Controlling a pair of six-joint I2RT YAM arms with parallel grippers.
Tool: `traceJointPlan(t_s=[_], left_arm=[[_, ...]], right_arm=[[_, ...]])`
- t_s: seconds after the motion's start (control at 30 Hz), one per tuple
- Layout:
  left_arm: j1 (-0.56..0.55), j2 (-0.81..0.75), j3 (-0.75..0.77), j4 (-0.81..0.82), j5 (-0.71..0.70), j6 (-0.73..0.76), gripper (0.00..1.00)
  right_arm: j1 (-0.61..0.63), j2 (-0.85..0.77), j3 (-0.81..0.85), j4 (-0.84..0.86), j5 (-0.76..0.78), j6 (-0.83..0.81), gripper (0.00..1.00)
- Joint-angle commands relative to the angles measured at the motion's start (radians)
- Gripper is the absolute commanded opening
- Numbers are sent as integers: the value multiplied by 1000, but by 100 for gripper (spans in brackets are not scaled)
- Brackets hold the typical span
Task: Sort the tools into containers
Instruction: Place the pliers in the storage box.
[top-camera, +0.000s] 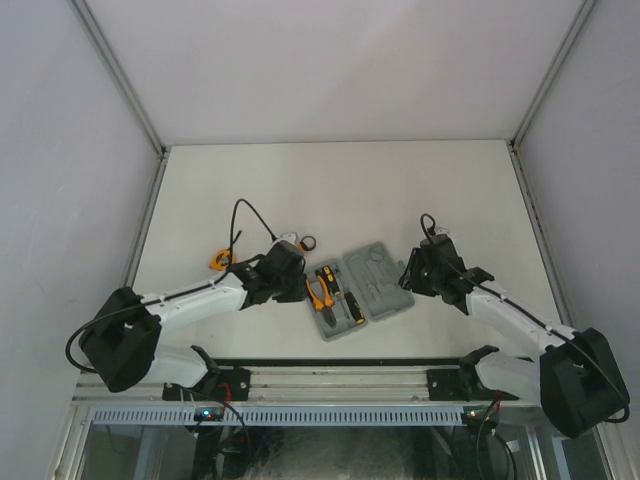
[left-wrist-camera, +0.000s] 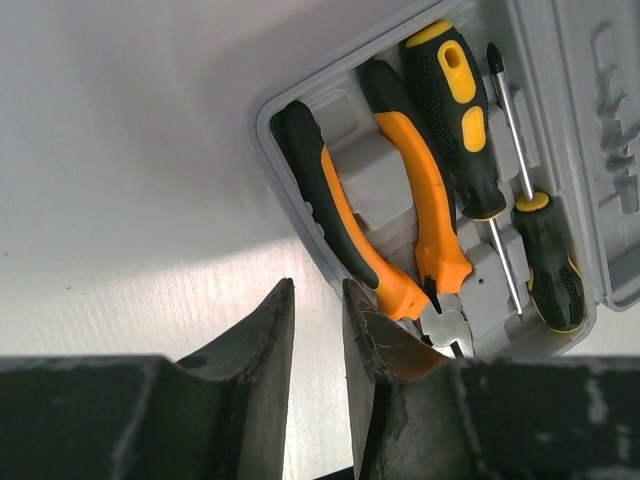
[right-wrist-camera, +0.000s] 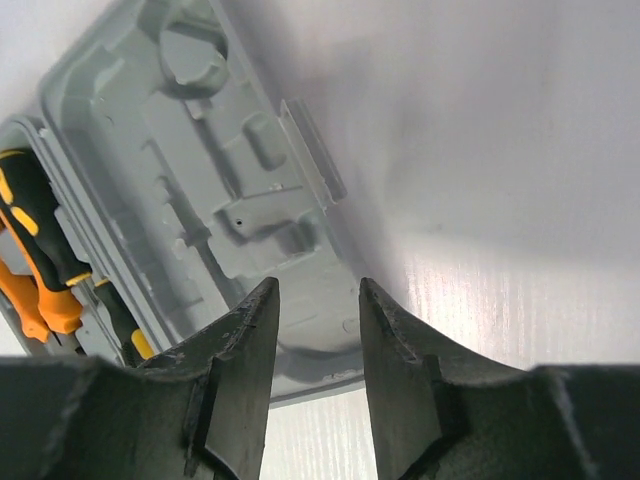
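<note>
Pliers (left-wrist-camera: 425, 190) and screwdrivers (left-wrist-camera: 455, 110) in grey case (right-wrist-camera: 250, 200); left gripper (left-wrist-camera: 317, 290) narrowly ajar, right gripper (right-wrist-camera: 316, 290) wider, both empty

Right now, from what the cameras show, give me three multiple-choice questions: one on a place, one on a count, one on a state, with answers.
1. Where are the pliers?
A. In the case half on the left of the overhead view.
B. In the half on the right.
C. Loose outside it.

2. How many screwdrivers lie in the case?
A. One.
B. Two.
C. Four.

3. How is the case?
A. Shut.
B. Standing on edge.
C. Open and flat.

Answers: 1 A, the pliers sit in that half's moulded slots. 2 B, two yellow-and-black handles lie beside them. 3 C, both halves show their insides.
</note>
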Motion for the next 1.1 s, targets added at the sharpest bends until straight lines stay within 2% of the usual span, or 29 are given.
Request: traceJointPlan(t_s=[0.0,0.37,0.6,0.8,1.07], left_arm=[[0,9,7,34,12,-9,29],[78,15,7,42,44,16,27],[131,6,46,-15,12,61,26],[141,-38,85,-111,-90,94,27],[141,-64,95,-107,-73,116,25]], right_arm=[[-32,53,3,62,-84,-40,38],[-38,122,-9,53,-125,-44,39],[90,89,-8,25,-101,23,38],[214,33,-8,-41,-13,97,38],[237,-134,25,-145,198,100,42]])
